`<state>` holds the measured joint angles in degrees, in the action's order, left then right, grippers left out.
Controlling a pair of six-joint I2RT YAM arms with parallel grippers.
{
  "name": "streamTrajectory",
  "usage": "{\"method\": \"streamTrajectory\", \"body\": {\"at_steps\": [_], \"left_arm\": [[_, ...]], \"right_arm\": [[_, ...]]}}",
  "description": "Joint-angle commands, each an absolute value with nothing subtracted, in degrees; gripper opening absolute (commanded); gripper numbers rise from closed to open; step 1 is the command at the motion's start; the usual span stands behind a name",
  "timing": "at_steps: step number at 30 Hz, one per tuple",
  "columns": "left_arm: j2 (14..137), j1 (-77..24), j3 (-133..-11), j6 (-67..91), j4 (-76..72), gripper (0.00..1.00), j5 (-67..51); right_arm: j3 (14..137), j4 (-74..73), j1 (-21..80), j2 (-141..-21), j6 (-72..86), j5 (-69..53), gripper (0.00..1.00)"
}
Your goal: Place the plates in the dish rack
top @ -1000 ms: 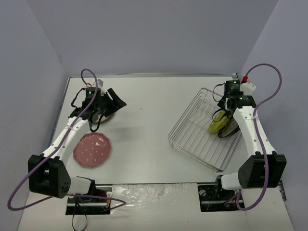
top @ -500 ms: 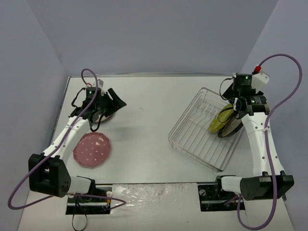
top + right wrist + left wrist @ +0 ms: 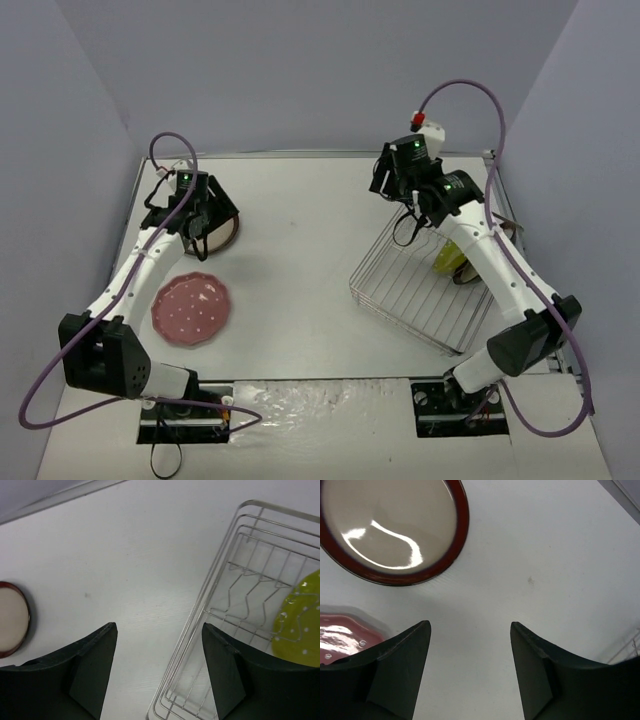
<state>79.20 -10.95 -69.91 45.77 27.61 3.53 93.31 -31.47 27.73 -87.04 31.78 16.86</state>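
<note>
From above, the left gripper (image 3: 208, 218) hangs over a red-rimmed plate (image 3: 228, 235) at the far left of the table (image 3: 300, 270). The pink plate (image 3: 191, 310) lies flat nearer the arm bases. The right gripper (image 3: 388, 182) hovers off the far corner of the dish rack (image 3: 400, 290), where the yellow-green plate (image 3: 448, 260) stands on edge, partly hidden by the right arm.

In the left wrist view, the jaws are open and empty over bare table, with the red-rimmed plate ahead and the pink plate's edge beside the left finger.

In the right wrist view, the jaws are open and empty. The rack's corner lies ahead to the right, with the yellow-green plate inside it.
</note>
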Motion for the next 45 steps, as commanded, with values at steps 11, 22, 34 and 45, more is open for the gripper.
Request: {"method": "streamTrajectory", "body": {"at_steps": [11,22,34,45], "left_arm": [[89.9,4.9,-79.4,46.3,33.3,0.65,8.3],[98.1,11.4,-76.2,45.5,26.8,0.65,2.6],[106.8,14.8,-72.5,46.8,17.0,0.64,-6.7],[109.4,15.0,-73.0,48.0,15.8,0.53,-9.0]], "right_arm": [[99.5,-18.8,32.2,-98.3,27.8,3.4,0.67],[97.3,-13.2,32.6,-102.1,27.8,-1.5,0.67],[96.4,-10.8,32.6,-104.8,28.0,-3.2,0.67],[96.4,-10.2,32.6,-105.9,28.2,-3.5,0.67]]}}
